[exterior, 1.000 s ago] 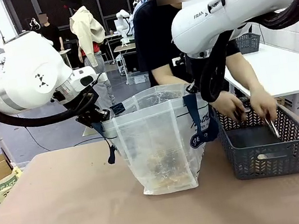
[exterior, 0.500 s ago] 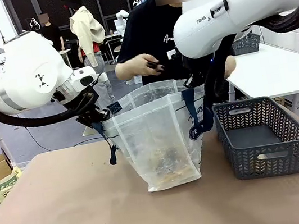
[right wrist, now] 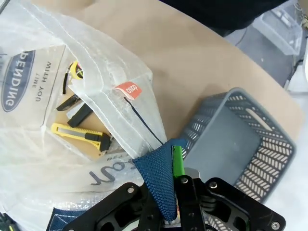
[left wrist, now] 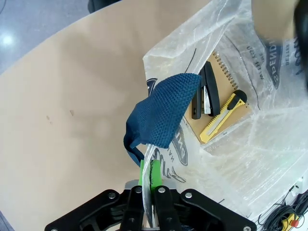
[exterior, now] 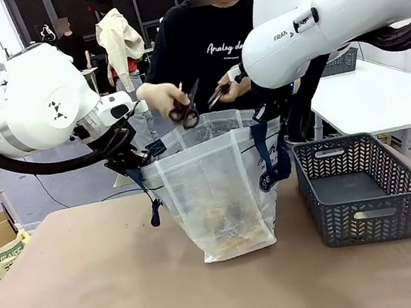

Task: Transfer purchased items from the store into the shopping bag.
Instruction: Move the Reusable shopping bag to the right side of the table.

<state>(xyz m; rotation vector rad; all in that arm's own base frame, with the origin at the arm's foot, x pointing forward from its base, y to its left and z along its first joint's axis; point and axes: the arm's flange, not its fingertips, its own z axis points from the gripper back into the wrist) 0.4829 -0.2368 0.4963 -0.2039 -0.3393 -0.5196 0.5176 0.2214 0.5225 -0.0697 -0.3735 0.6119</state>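
Bag: shopping bag [exterior: 219, 191] stands at the middle of the table [exterior: 95, 296], just beside the grey basket [exterior: 364, 191] near the right edge, its mouth spread.
Left gripper [left wrist: 148, 175]: pinched tight on a navy strap [left wrist: 163, 110] and the film under it.
Right gripper [right wrist: 174, 168]: clamped likewise on the opposite strap [right wrist: 159, 178].
Contents: purchased items [left wrist: 214, 108] lie on the bag floor, among them a notebook, a stapler and a yellow knife.
Person: hand [exterior: 157, 97] holds what appear to be scissors [exterior: 185, 110] over the mouth.
Handling: film probably light, limp and slippery, likely to sag if released. The woven straps offer the firmest hold.
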